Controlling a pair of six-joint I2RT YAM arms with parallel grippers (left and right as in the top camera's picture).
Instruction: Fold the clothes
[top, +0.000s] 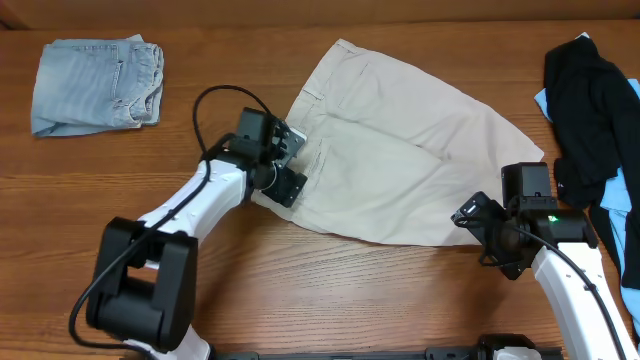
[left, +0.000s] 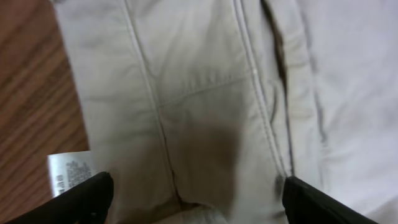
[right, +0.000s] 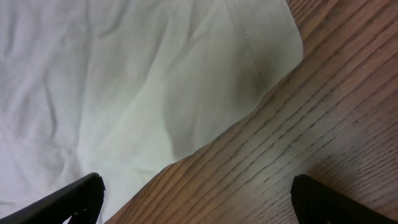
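Note:
The beige shorts (top: 400, 150) lie spread flat in the middle of the table, waistband toward the left. My left gripper (top: 285, 165) is open over the waistband edge; in the left wrist view its fingers (left: 196, 199) straddle the seam of the shorts (left: 205, 93), with the small white label (left: 68, 171) beside the left finger. My right gripper (top: 478, 222) is open just off the shorts' lower right hem. In the right wrist view its left finger is over the cloth and its right finger over bare wood, with the hem edge between them.
A folded light-blue denim garment (top: 95, 82) lies at the back left. A black garment with light-blue cloth (top: 600, 110) is piled at the right edge. Bare wooden table (top: 350, 290) lies in front of the shorts.

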